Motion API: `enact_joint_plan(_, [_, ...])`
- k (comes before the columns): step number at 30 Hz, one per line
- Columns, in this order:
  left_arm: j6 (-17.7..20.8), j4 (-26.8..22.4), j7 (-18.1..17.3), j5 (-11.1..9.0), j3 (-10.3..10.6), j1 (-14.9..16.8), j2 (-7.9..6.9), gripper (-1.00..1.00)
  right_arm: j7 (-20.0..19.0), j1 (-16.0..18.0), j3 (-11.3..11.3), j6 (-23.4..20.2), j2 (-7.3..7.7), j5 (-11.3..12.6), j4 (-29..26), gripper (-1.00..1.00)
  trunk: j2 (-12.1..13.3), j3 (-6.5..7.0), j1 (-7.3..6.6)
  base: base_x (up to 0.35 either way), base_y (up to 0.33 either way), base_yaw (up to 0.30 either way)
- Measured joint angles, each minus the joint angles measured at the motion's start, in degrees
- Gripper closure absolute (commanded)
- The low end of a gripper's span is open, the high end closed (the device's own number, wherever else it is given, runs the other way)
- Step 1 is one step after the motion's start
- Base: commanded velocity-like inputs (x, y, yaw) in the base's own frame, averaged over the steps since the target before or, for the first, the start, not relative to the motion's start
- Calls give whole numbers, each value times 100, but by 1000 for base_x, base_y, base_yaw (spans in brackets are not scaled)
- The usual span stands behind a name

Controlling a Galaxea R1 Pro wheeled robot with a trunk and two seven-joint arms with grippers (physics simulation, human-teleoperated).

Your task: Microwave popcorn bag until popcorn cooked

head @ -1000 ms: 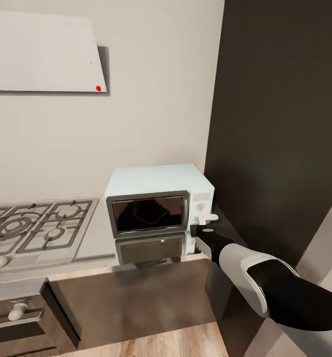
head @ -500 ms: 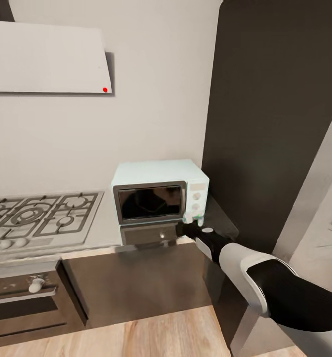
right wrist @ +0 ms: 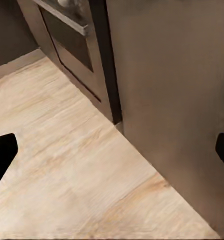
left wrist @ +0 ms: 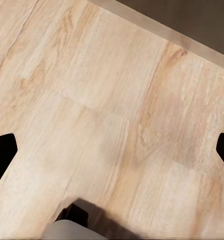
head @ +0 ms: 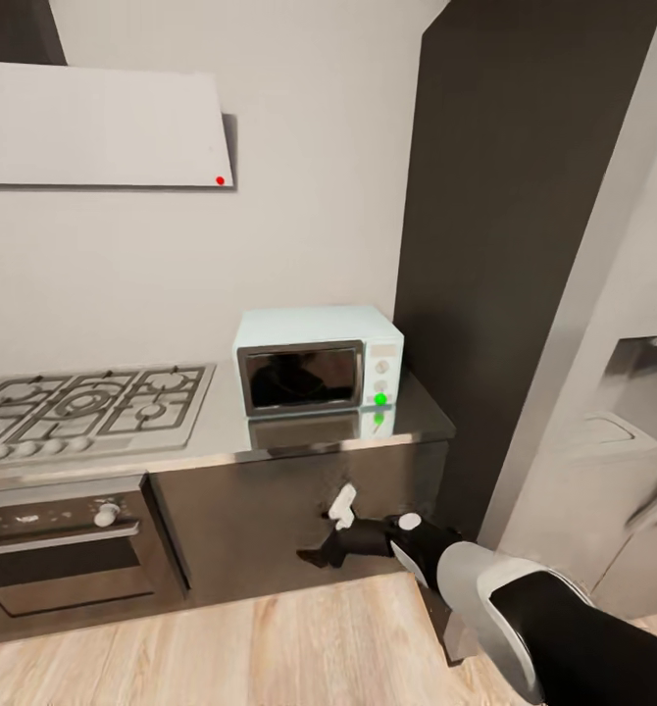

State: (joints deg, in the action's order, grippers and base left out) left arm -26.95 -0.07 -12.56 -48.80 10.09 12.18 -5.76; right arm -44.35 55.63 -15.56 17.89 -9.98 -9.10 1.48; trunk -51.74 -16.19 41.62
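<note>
The small pale mint-blue microwave (head: 317, 361) with its dark glass door shut stands on the reflective steel worktop (head: 270, 431), toward that worktop's right end; a green light dot (head: 379, 398) glows at the base of its knob panel. Left of the microwave lies the gas hob (head: 88, 404), and below the hob the dark built-in oven (head: 59, 559) with a steel handle. Right of the microwave a tall dark panel (head: 505, 226) rises from the worktop's end, then a grey refrigerator front (head: 603, 471). In front of the worktop's edge the pale wooden floor (head: 270, 652) lies open.

The right gripper (head: 333, 534) hangs below the worktop edge, in front of the dark cabinet front (head: 260, 520) under the microwave, touching nothing. In the right wrist view its 2 dark fingertips (right wrist: 1, 155) sit at opposite edges, spread wide with nothing between them, over floor, cabinet and oven corner. The left gripper's fingertips (left wrist: 1, 155) are likewise spread wide and empty above bare floor boards.

The popcorn bag's place cannot be told.
</note>
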Motion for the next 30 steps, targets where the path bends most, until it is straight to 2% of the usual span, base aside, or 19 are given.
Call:
enact_joint_plan(2, [1,-1,-1,-5,-2,0,-12,-100,274,-463,-16,-169,1,0,11,-100,0,-1,-2,-57,0,0])
enact_joint_plan(4, [2,-1,-1,-8,-4,-1,-36,-100,832,-832,11,-271,16,15,15,-100,0,0,-3,-14,0,0])
enact_joint_plan(6, [8,-8,-1,-7,0,-1,-46,-100,1707,-1314,12,-301,342,23,21,-100,0,-1,-3,-3,0,0])
enact_joint_plan(9, [9,-10,11,-15,3,-1,-66,-100,2823,-2140,34,-304,678,43,22,-100,-1,-1,-3,0,0,0])
enact_joint_plan(11, [10,-11,182,-18,1,-2,-101,-100,3358,-2448,74,-304,976,82,24,-100,-1,0,-3,0,0,0])
enact_joint_plan(12, [11,-11,396,-19,1,-2,-110,-100,3541,-2603,101,-306,1148,158,27,-100,-1,0,-3,0,0,0])
enact_joint_plan(14, [15,-8,946,-13,2,-2,-123,-100,3824,-3023,244,-336,1433,594,29,-100,-1,-1,-3,0,0,0])
enact_joint_plan(15, [18,-1,1143,-10,-3,-1,-117,-100,3977,-3252,322,-418,1543,895,29,-100,-1,-1,-3,0,0,0])
enact_joint_plan(16, [62,3,1283,-2,2,-2,-103,-100,4162,-3562,375,-499,1637,1321,28,-100,-1,0,-3,0,0,0])
enact_joint_plan(17, [177,5,1333,35,3,-14,-98,-100,4250,-3809,400,-523,1675,1652,29,-100,-1,-1,-3,0,0,0])
enact_joint_plan(18, [438,7,1366,135,2,-65,-95,-100,4333,-4102,416,-507,1699,2128,24,-100,-1,-1,-3,0,0,0])
enact_joint_plan(19, [779,7,1380,680,4,-156,-97,-100,4473,-4481,422,-485,1712,2882,27,-100,-1,-1,-3,0,0,0])
enact_joint_plan(20, [841,6,1382,1028,9,-170,-95,-100,4516,-4538,414,-480,1716,3037,27,-100,-1,0,-3,0,0,0])
enact_joint_plan(21, [876,6,1383,1384,10,-178,-88,-100,4550,-4593,413,-482,1715,3127,27,-100,-1,0,-3,0,0,0])
enact_joint_plan(23, [893,6,1383,1606,8,-182,-57,-100,4629,-4627,410,-507,1713,3175,27,-100,-1,0,-3,0,0,0])
enact_joint_plan(30, [905,-8,1383,1694,-10,-183,-22,-100,4685,-4735,418,-774,1701,3291,27,-100,-1,0,-3,0,0,0])
